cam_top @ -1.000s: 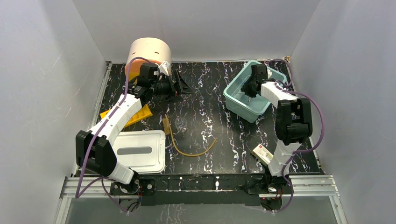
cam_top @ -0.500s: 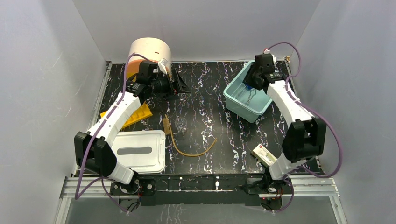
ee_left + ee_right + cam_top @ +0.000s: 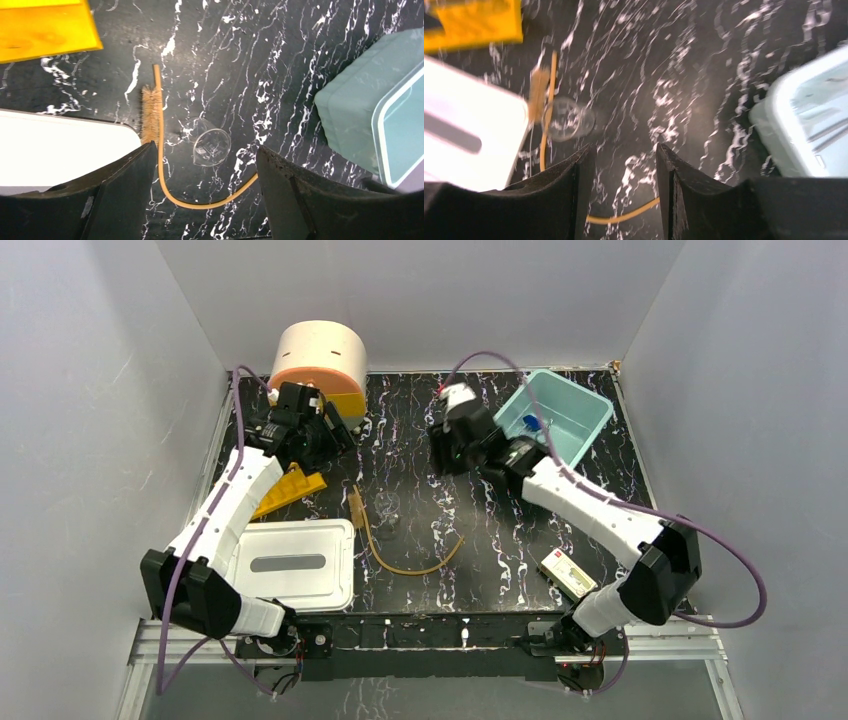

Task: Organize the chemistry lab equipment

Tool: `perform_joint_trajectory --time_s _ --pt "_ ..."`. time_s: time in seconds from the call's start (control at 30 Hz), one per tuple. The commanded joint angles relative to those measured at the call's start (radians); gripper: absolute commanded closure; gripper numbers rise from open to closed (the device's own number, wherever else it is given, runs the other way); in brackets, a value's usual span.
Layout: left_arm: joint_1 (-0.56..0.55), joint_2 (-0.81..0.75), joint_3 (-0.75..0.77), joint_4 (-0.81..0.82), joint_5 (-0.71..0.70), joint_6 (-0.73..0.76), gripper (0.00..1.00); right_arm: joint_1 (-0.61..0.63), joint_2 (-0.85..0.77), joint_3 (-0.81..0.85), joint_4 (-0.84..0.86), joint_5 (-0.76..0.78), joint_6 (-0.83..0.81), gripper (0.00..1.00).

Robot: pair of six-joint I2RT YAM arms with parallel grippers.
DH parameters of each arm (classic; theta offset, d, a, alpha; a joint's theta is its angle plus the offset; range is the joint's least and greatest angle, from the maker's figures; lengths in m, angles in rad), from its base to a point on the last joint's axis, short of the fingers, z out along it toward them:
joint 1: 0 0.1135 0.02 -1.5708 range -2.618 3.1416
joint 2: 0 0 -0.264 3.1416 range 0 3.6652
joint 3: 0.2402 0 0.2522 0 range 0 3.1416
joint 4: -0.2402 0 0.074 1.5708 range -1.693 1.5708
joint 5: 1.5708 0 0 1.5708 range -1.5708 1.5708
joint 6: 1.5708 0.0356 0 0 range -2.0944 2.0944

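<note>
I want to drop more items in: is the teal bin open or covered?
Open: the top view looks straight into the teal bin, with no lid on it and a blue-tipped piece lying inside.

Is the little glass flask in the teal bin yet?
No, the tiny clear glass flask lies on the black table beside the amber rubber hose, apart from the teal bin.

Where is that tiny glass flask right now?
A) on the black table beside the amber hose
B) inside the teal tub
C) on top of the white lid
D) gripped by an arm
A: the tiny glass flask sits on the black table beside the amber hose, outside the teal tub and off the white lid.
</note>
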Motion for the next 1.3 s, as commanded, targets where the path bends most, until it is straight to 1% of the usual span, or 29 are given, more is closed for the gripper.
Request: perform_joint_trajectory --time_s 0.0,0.13,0.27,0.4,0.47,0.5,0.57,0.63,0.77,0.83,0.93,1.1,1.2,1.27 --pt "0.019 -0.060 0.014 -0.078 -0.126 0.007 0.31 0.167 0.026 -0.071 0.043 0.101 -0.077 0.45" --pt "0.035 -0.075 0.097 -0.059 -0.156 0.043 0.32 0.252 0.072 -0.116 0.070 0.122 -0.067 0.45" --pt "0.035 -0.071 0.112 -0.054 -0.132 0.050 0.31 0.270 0.121 -0.111 0.098 0.098 -0.024 0.43" --pt "0.035 -0.087 0.091 -0.045 -0.127 0.046 0.31 0.269 0.158 -0.056 0.156 0.059 0.018 0.32" --pt "0.035 -0.087 0.086 -0.040 -0.117 0.046 0.30 0.256 0.213 0.018 0.140 0.057 0.021 0.30" --pt "0.035 -0.086 0.082 -0.033 -0.100 0.047 0.30 0.251 0.271 0.070 0.104 0.072 0.024 0.30" --pt "0.035 -0.080 0.081 -0.030 -0.083 0.058 0.30 0.245 0.360 0.173 0.001 0.121 0.045 0.32" --pt "0.036 -0.071 0.091 -0.048 -0.097 0.058 0.30 0.239 0.425 0.240 -0.073 0.128 0.051 0.35" --pt "0.037 -0.063 0.115 -0.097 -0.156 0.059 0.30 0.235 0.473 0.271 -0.088 0.101 0.059 0.44" --pt "0.037 -0.062 0.119 -0.119 -0.180 0.056 0.30 0.234 0.480 0.276 -0.091 0.102 0.068 0.47" --pt "0.037 -0.065 0.105 -0.114 -0.169 0.054 0.31 0.233 0.494 0.283 -0.093 0.102 0.069 0.49" --pt "0.037 -0.064 0.079 -0.090 -0.121 0.041 0.31 0.224 0.551 0.332 -0.119 0.055 0.057 0.52" --pt "0.038 -0.064 0.084 -0.102 -0.138 0.039 0.30 0.224 0.580 0.366 -0.141 0.046 0.055 0.55" --pt "0.039 -0.061 0.096 -0.122 -0.162 0.040 0.30 0.221 0.589 0.375 -0.144 0.041 0.056 0.60"
